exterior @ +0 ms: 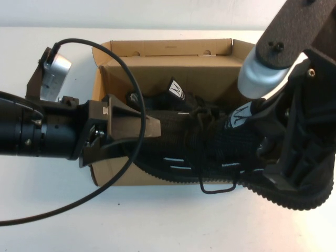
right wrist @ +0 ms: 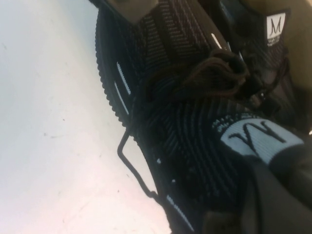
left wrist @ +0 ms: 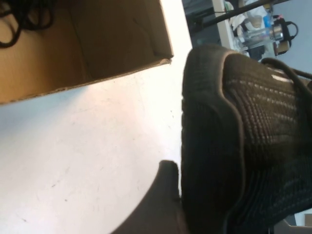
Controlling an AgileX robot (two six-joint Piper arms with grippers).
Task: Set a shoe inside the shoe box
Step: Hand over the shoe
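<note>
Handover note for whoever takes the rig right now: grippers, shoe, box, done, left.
Left gripper: at the toe of the black knit shoe, fingers against it.
Right gripper: at the shoe's heel end; grip hidden.
The shoe is held across the open cardboard shoe box's near edge, heel outside. Another black shoe already lies inside.
Done: shoe brought to the box.
Left: lower it in, release.
</note>
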